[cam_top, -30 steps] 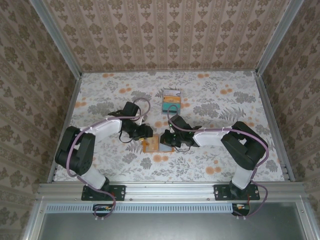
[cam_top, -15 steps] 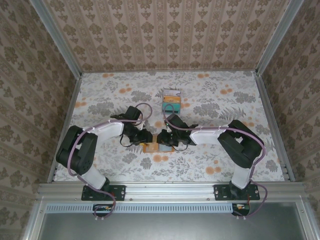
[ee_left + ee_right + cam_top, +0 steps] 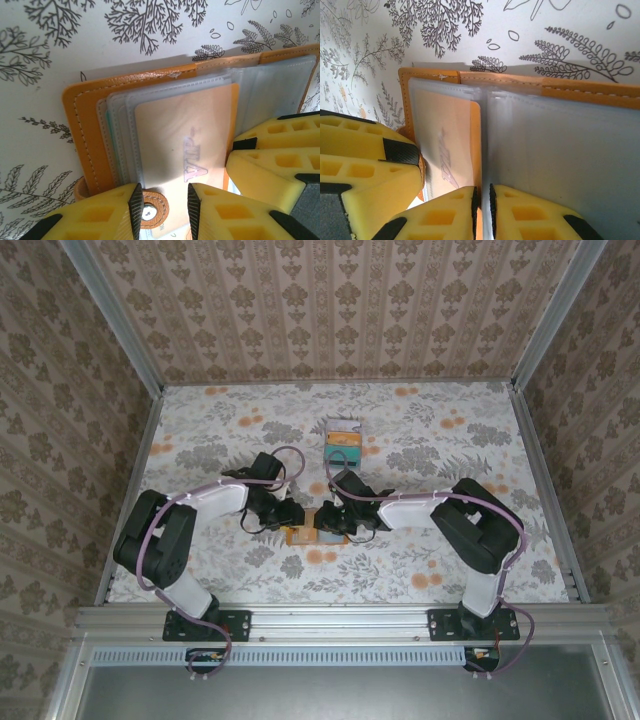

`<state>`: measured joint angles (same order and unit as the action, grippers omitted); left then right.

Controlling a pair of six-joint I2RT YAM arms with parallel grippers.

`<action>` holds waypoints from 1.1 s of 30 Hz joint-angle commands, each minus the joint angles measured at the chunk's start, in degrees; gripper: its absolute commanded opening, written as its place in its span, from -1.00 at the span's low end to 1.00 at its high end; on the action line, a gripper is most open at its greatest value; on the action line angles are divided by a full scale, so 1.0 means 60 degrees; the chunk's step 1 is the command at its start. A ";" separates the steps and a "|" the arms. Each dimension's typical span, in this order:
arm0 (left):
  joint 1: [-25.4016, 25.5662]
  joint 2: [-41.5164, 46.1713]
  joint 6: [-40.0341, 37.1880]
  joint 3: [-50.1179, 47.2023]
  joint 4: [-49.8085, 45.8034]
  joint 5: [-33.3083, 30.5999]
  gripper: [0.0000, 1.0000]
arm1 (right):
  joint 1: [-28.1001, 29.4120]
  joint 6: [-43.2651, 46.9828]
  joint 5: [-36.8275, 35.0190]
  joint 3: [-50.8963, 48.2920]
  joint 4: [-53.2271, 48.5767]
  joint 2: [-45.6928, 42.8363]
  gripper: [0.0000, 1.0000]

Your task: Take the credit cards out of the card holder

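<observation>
The flat orange leather folding card holder (image 3: 300, 533) lies open on the floral-patterned bench (image 3: 450, 440), at 6 o'clock from a small loose stack of teal, orange and white plastic cards (image 3: 342, 443) that rests well apart from it. The left claw (image 3: 162, 200) sits at 9 o'clock of the holder. Its jaws are partly open and straddle the round orange snap tab (image 3: 152, 216) without gripping it. The right claw (image 3: 482, 200) sits at 3 o'clock of the holder, and its yellow fingers (image 3: 280, 155) stand just beside the left claw. Its jaws are drawn to a narrow slit over the fold of the clear plastic sleeves (image 3: 560, 150). It cannot be told whether a card edge lies in that slit or only sleeve film. A pale orange plastic card marked "VIP" (image 3: 185, 135) sits mostly inside the top sleeve at the 9 o'clock half of the holder, with its orange edge sticking out toward the fold. Judged hazards:

- If the right claw has film only, a pull would probably lift or drag the whole holder, because the left claw clamps nothing.
- A pinch that traps both sleeve and card would lock the card in place and could tear the film.
- A thin edge grip may slip off.
- With both claws this close together, a small sideways correction risks finger-to-finger contact.
</observation>
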<state>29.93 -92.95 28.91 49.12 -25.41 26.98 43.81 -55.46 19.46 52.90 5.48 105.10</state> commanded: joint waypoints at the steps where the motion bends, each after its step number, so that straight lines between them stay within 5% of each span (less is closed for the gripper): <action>1: 0.0094 -0.0198 0.0137 -0.0189 0.0031 -0.0139 -0.33 | 0.0074 -0.0021 0.0319 0.0115 0.0108 0.0272 -0.62; 14: 0.0138 -0.0194 0.0156 -0.0189 -0.0182 -0.0449 -0.44 | 0.0066 -0.0139 0.0104 -0.0248 0.0201 -0.0019 -1.00; 33: 0.0050 -0.0286 0.0134 -0.0194 -0.0393 -0.0612 -0.57 | -0.0380 -0.0057 -0.0116 -0.1025 0.0077 -0.0768 -1.00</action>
<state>30.02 -93.08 29.54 49.08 -25.78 25.02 42.13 -55.92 19.99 47.88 8.62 102.17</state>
